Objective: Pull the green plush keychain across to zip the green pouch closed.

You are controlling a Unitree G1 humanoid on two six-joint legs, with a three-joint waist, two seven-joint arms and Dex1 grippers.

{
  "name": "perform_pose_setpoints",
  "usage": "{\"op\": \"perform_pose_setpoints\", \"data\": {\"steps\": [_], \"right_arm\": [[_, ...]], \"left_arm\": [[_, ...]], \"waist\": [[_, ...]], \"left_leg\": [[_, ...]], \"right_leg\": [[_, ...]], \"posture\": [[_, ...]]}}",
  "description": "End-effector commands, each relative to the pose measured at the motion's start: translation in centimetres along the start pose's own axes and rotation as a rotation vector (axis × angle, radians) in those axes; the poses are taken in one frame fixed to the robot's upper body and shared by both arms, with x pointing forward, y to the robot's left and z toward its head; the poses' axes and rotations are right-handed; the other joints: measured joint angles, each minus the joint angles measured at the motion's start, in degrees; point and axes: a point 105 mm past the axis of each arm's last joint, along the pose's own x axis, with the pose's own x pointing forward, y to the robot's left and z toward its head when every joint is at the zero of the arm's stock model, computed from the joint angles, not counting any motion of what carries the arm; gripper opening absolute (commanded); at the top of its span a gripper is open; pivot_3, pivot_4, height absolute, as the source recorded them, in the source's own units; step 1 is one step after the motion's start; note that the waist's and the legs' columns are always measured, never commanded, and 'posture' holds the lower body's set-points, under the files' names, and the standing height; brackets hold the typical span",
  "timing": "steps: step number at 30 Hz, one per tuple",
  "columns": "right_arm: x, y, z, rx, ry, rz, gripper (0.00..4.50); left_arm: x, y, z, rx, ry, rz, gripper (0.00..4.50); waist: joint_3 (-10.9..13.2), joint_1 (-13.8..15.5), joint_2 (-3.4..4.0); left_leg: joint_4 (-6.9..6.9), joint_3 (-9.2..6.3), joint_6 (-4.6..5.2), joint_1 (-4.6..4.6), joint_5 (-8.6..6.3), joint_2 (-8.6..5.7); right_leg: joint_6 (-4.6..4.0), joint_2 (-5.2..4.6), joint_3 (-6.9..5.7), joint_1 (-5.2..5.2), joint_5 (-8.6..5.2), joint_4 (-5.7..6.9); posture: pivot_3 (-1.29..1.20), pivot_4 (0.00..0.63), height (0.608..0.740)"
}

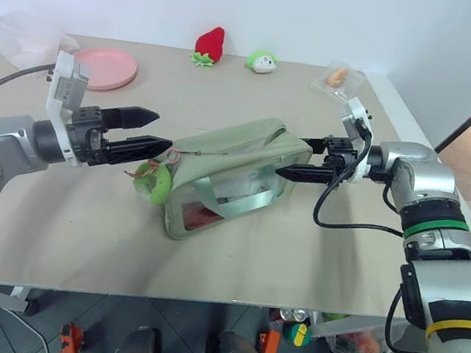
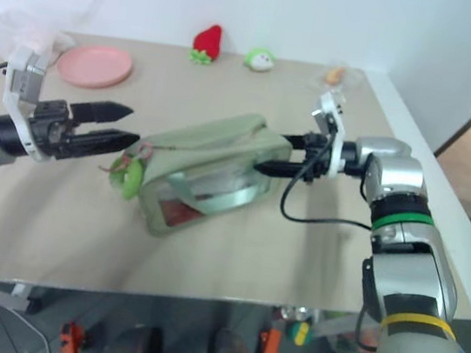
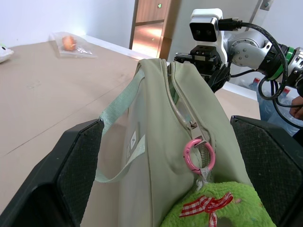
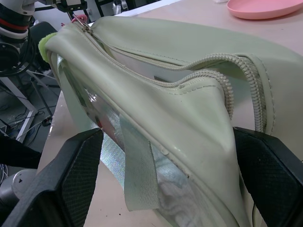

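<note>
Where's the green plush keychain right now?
In the left eye view, the green plush keychain hangs at the green pouch's left end, just below the open left gripper.

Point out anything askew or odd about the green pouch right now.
The green pouch lies tipped on its side, skewed across the table. Its zipper gapes open along the top, and the green plush keychain dangles off the end nearest the left gripper.

A robot test lab: a bare beige worktop (image 1: 78, 233) against a plain white wall (image 1: 242, 6), with loose cables (image 1: 339, 222).
</note>
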Motion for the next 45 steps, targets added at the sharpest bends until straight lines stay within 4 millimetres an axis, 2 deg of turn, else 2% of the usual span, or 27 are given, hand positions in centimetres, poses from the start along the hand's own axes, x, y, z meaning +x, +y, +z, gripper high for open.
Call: {"op": "perform_pose_setpoints", "data": {"steps": [1, 6, 10, 13, 17, 21, 28, 32, 35, 39, 41, 45], "right_arm": [[-0.9, -0.1, 0.9, -0.04, -0.037, -0.005, 4.2], [-0.8, -1.1, 1.2, -0.021, -0.042, -0.066, 4.2], [-0.9, 0.0, 1.3, -0.018, -0.063, 0.012, 4.2], [-0.9, -0.1, 1.2, -0.013, -0.06, 0.008, 4.2], [-1.5, -1.8, 0.8, -0.024, -0.052, -0.125, 4.2], [-2.1, -2.3, 0.4, -0.027, -0.02, -0.18, 4.2], [-4.8, -2.8, 0.7, -0.071, -0.035, -0.295, 4.2], [-7.2, -2.9, 0.4, -0.096, -0.029, -0.398, 4.2], [-9.0, -3.6, 0.5, -0.122, -0.029, -0.526, 4.2], [-10.0, -4.1, 0.4, -0.152, -0.031, -0.624, 4.2], [-10.0, -4.3, 0.5, -0.157, -0.056, -0.656, 4.2], [-8.4, -2.3, 0.0, -0.128, -0.066, -0.499, 4.2]], "left_arm": [[0.0, -0.3, 1.1, 0.049, -0.03, -0.004, 4.44], [0.0, -0.2, 1.1, 0.05, -0.03, -0.002, 4.44], [0.0, -0.3, 1.2, 0.05, -0.032, -0.003, 4.44], [0.0, -0.3, 1.2, 0.049, -0.032, -0.003, 4.44], [0.1, -0.3, 1.1, 0.05, -0.032, -0.003, 4.44], [0.0, -0.3, 1.2, 0.051, -0.031, -0.001, 4.44], [-0.2, -0.3, 1.0, 0.051, -0.031, 0.008, 4.44], [-0.1, -0.3, 1.0, 0.048, -0.032, 0.005, 4.44], [0.0, -0.4, 0.9, 0.046, -0.031, 0.001, 4.44], [0.1, -0.3, 0.9, 0.044, -0.033, -0.002, 4.44], [0.2, -0.3, 0.9, 0.044, -0.034, -0.004, 4.44], [0.3, -0.3, 0.9, 0.041, -0.034, -0.009, 4.44]], "waist": [[0.0, 0.0, 0.0], [0.0, -0.02, 0.0], [0.0, -0.06, 0.0], [0.0, -0.03, 0.0], [0.0, -0.03, 0.0], [0.0, -0.01, 0.0], [0.0, -0.02, 0.0], [0.0, -0.11, 0.0], [0.0, -0.04, 0.0], [0.0, 0.02, 0.0], [0.0, -0.1, 0.0], [0.0, -0.12, 0.0]], "left_leg": [[0.0, 0.0, 0.0, 0.0, 0.0, 0.0], [0.02, 0.01, 0.0, 0.01, 0.0, -0.05], [0.01, 0.01, 0.0, 0.01, 0.0, -0.06], [0.01, 0.01, 0.0, 0.01, 0.0, -0.01], [0.01, 0.01, 0.0, 0.01, 0.0, -0.02], [0.02, 0.01, 0.0, 0.01, 0.0, -0.04], [0.01, 0.01, 0.0, 0.01, 0.0, -0.08], [0.01, 0.04, 0.0, 0.02, 0.0, -0.09], [0.01, 0.03, 0.0, 0.04, 0.0, -0.1], [0.0, 0.07, 0.0, 0.03, 0.0, -0.12], [0.01, 0.14, 0.0, 0.06, 0.0, -0.17], [0.0, 0.12, 0.0, 0.09, 0.01, -0.15]], "right_leg": [[0.0, 0.0, 0.0, 0.0, 0.0, 0.0], [0.0, 0.01, 0.0, 0.01, 0.01, 0.0], [-0.01, 0.04, 0.01, 0.0, 0.01, 0.0], [0.0, 0.03, 0.01, 0.01, 0.01, 0.0], [0.0, 0.01, 0.01, 0.01, 0.01, 0.0], [0.01, 0.0, 0.01, 0.01, 0.02, 0.0], [0.0, 0.03, 0.01, 0.01, 0.02, 0.0], [0.04, -0.06, 0.05, 0.02, 0.01, 0.0], [0.03, 0.02, 0.04, 0.03, 0.03, 0.0], [0.06, -0.06, 0.08, 0.02, 0.02, 0.0], [0.1, -0.06, 0.16, 0.02, 0.04, 0.0], [0.09, 0.01, 0.16, 0.03, 0.04, 0.0]], "posture": [[0.0, 0.15, 0.74], [0.0, 0.15, 0.74], [0.0, 0.15, 0.74], [0.0, 0.15, 0.74], [0.0, 0.15, 0.74], [0.0, 0.15, 0.74], [0.0, 0.15, 0.74], [0.0, 0.15, 0.74], [0.0, 0.15, 0.74], [0.0, 0.15, 0.74], [0.0, 0.15, 0.74], [0.0, 0.15, 0.74]]}}
